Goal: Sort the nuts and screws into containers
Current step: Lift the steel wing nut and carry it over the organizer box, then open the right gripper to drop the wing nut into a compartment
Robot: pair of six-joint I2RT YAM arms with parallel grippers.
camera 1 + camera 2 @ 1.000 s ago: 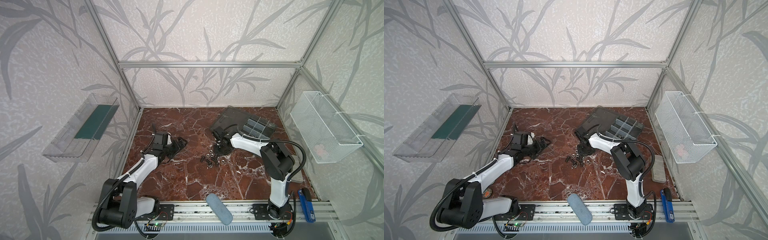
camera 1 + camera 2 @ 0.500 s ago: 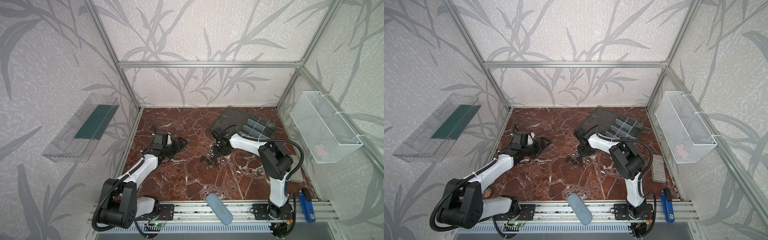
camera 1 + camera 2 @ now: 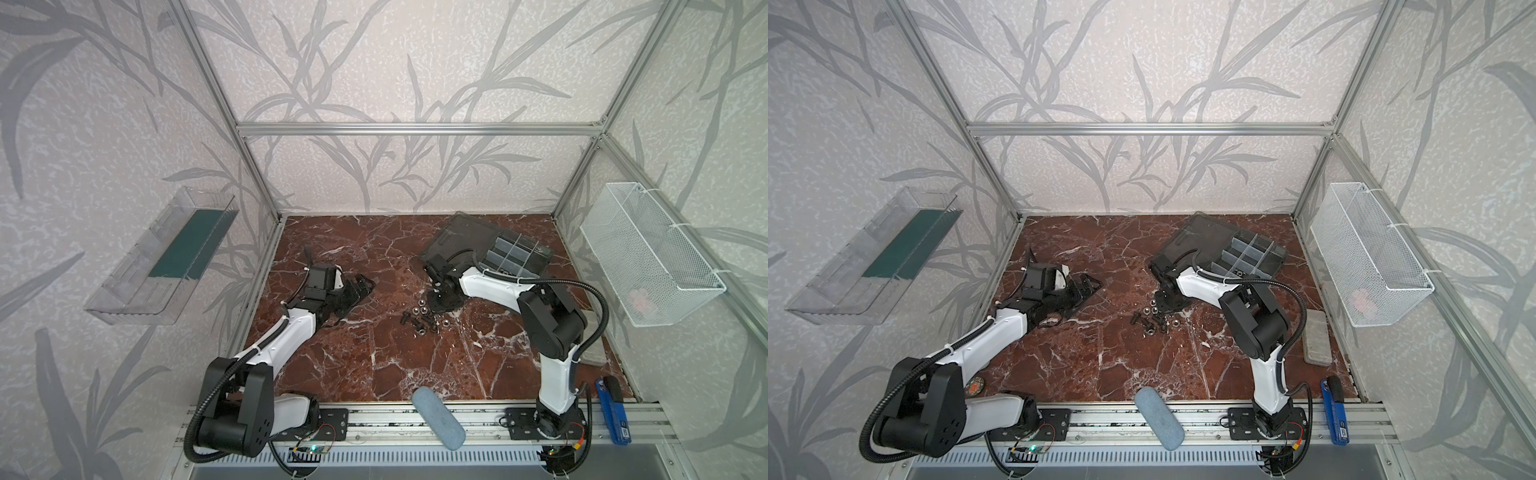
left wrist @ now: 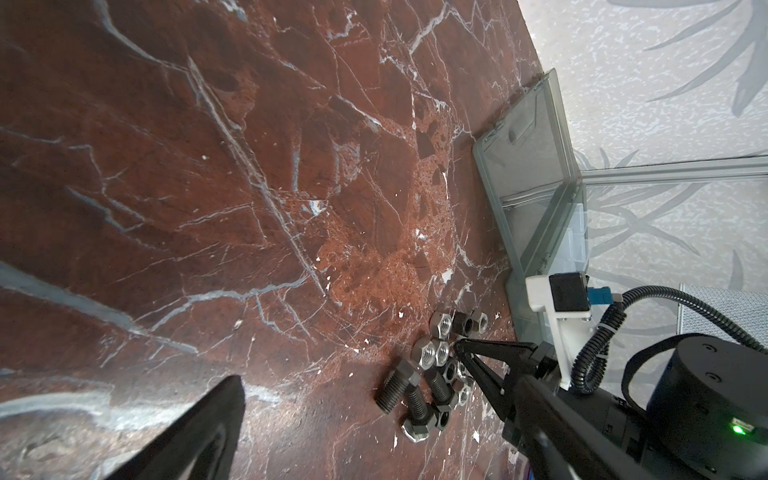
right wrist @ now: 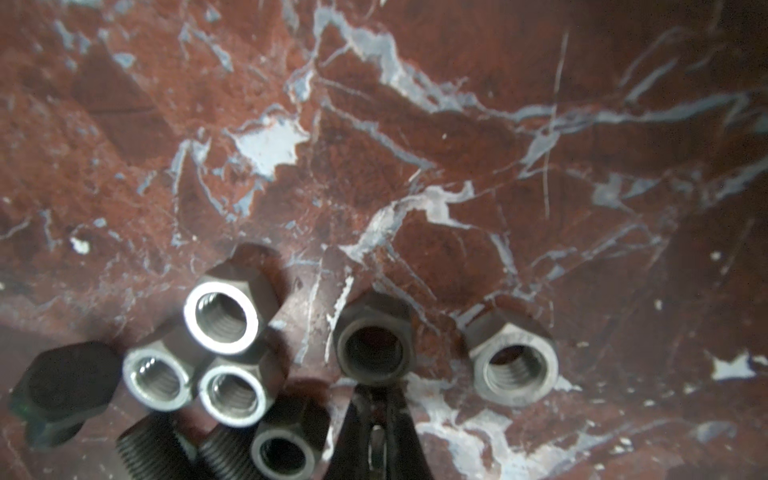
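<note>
The right gripper (image 3: pixel 437 300) points down at the desk (image 3: pixel 374 357), at the far edge of the loose hardware. Its fingers (image 4: pixel 498 350) are closed. In the left wrist view they meet in a single point, and in the right wrist view that point touches the near rim of a dark nut (image 5: pixel 376 343) lying flat with its hole up. They most likely have that rim pinched between them.

The pile (image 3: pixel 422 318) sits near the middle of the desk, a little toward the right arm's side. The nuts (image 4: pixel 424 353) are silver hex rings, several of them touching in a tight cluster, with one more (image 5: pixel 515 365) lying apart just beyond the dark nut. The screws (image 4: pixel 394 387) are black hex-headed bolts lying on their sides, right against the cluster and on the side away from the box.

The containers (image 3: pixel 516 254) are the divided compartments of a dark grey organizer box at the far right of the desk, behind the right forearm. Its smoky lid (image 3: pixel 459 237) is swung open toward the middle. From here I cannot make out what the compartments hold — the pieces are too small in both top views.

The left gripper (image 3: pixel 361 287) rests low on the left side of the desk, aimed at the pile but well apart from it. Both of its fingers (image 4: pixel 199 428) show in its own wrist view, wide apart.
</note>
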